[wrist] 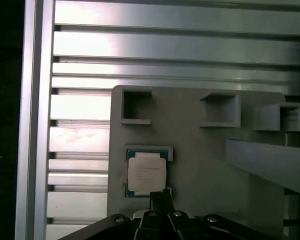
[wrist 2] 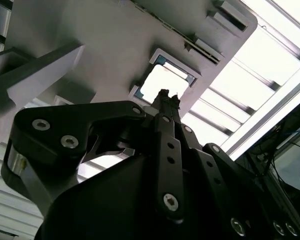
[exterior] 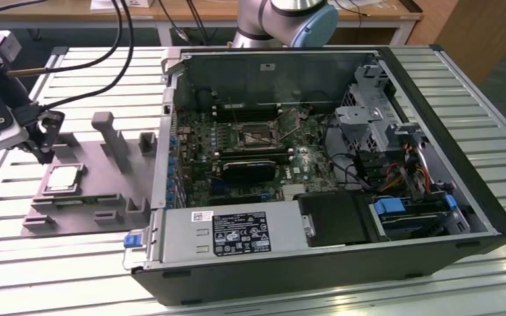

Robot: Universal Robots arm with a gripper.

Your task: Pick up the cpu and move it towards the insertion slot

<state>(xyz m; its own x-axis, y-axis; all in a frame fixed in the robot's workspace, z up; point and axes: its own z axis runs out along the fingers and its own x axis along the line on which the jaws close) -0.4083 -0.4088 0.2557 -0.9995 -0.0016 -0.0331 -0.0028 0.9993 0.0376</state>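
End effector [exterior: 45,153] poised by the cpu [exterior: 62,178]
Narrow, holding nothing; cpu lies in grey fixture [exterior: 103,192], at nine o'clock from the insertion slot [exterior: 255,136] in the exterior view

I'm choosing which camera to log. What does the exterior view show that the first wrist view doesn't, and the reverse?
Exterior view: the open computer case with the insertion slot on its board, well apart from the hand.
First wrist view: a look straight into the square pockets along the edge of the grey fixture.
Both: the cpu lying in the fixture, the hand near it, and the slatted table.
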